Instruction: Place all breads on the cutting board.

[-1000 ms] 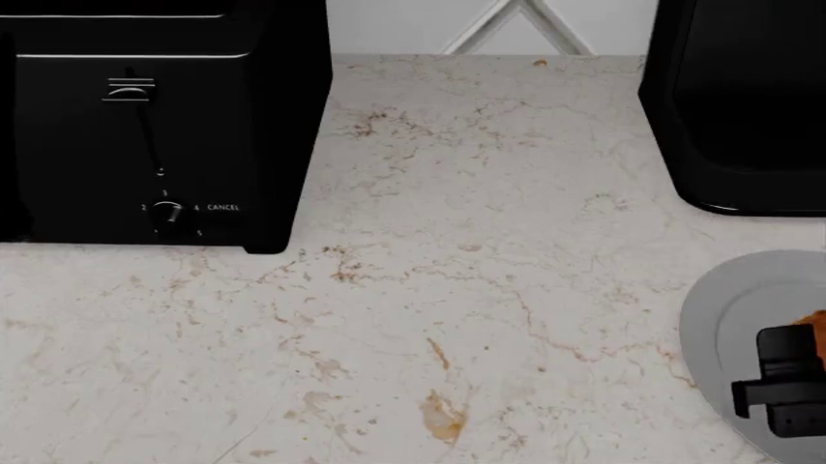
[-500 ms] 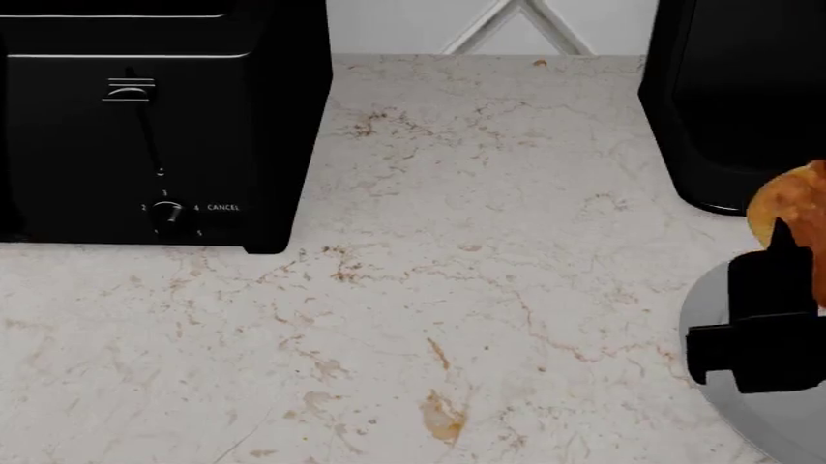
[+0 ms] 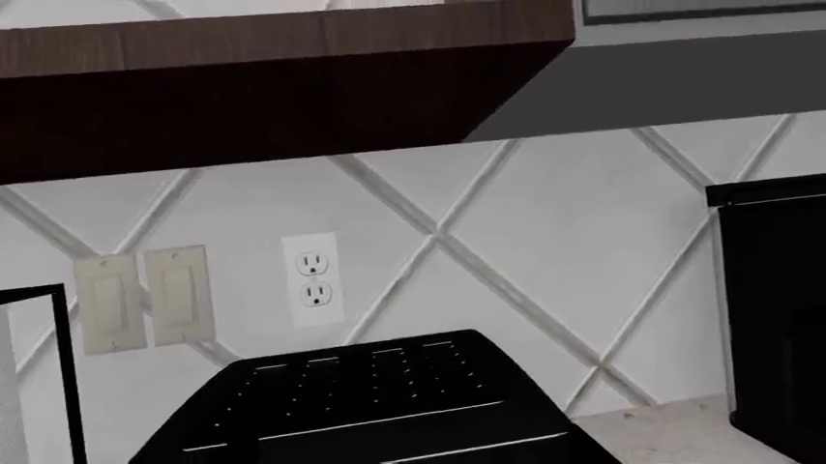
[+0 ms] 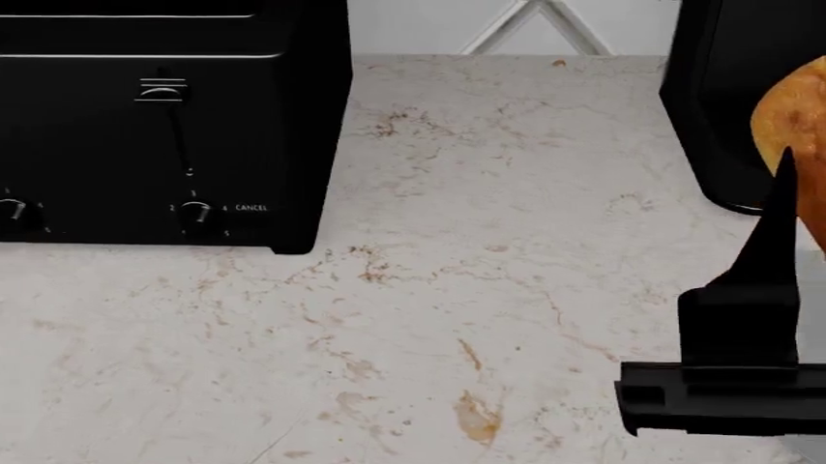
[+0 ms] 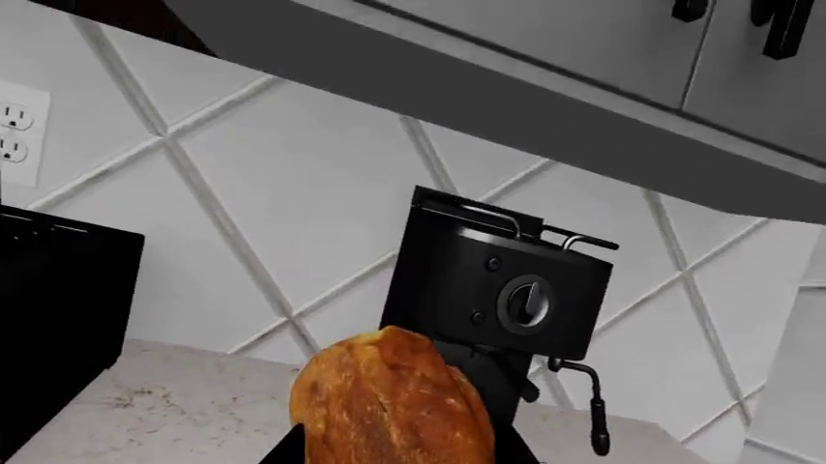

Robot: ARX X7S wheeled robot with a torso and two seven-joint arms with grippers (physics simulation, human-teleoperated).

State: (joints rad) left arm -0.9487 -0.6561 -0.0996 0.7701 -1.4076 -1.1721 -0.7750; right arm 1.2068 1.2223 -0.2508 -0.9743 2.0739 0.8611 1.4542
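One bread (image 4: 795, 121), a golden-orange crusted piece, hangs in the air at the right edge of the head view, held in my right gripper (image 4: 790, 198), which is shut on it. In the right wrist view the same bread (image 5: 391, 401) fills the space between the dark fingers (image 5: 292, 450), in front of the coffee machine. The cutting board is out of view. My left gripper does not show in any view; its wrist camera looks over the top of the black toaster (image 3: 374, 401) toward the tiled wall.
A black toaster (image 4: 155, 126) stands at the back left of the marble counter (image 4: 452, 271). A black coffee machine (image 4: 729, 97) stands at the back right, just behind the held bread. Wall sockets (image 3: 313, 280) and cabinets sit above.
My right gripper has risen from the grey plate with the bread in it, now high at the right edge. The head view has shifted slightly, so the toaster sits further right.
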